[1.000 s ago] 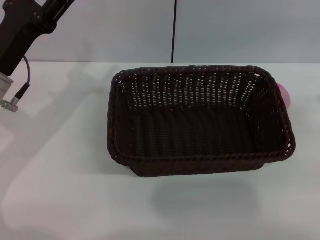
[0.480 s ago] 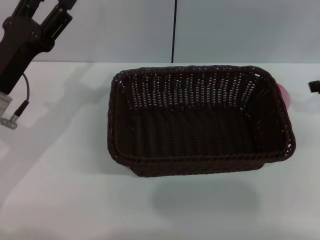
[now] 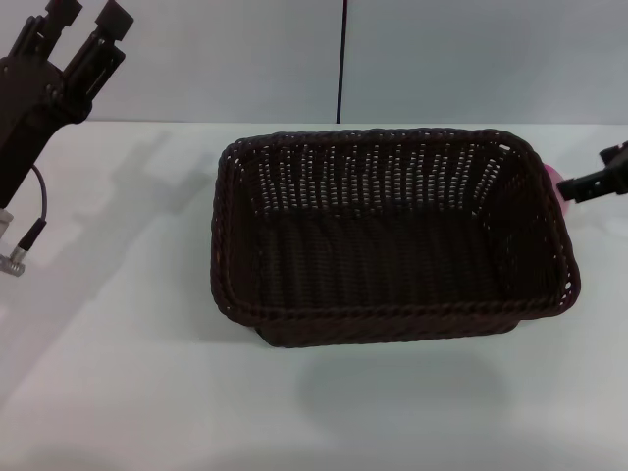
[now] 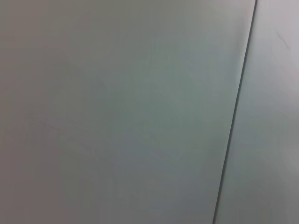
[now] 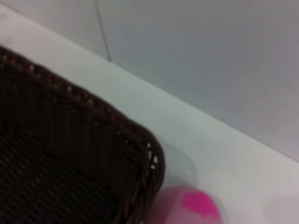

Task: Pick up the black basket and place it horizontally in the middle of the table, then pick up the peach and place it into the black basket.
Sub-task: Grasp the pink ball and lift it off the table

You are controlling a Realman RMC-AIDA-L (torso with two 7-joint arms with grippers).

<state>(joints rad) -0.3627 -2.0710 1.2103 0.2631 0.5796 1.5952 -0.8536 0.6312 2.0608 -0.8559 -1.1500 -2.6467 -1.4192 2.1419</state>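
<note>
Backdrop: a plain pale grey-green wall (image 3: pixel 471 59) is standing behind the work area, meeting the far edge of the surface in a straight line. A thin dark vertical seam (image 3: pixel 341 59) is running down the wall, dividing it into panels. Surface (image 3: pixel 118 392): white, smooth, flat. Lighting: soft, even light is falling from above, casting faint grey shadows.
</note>
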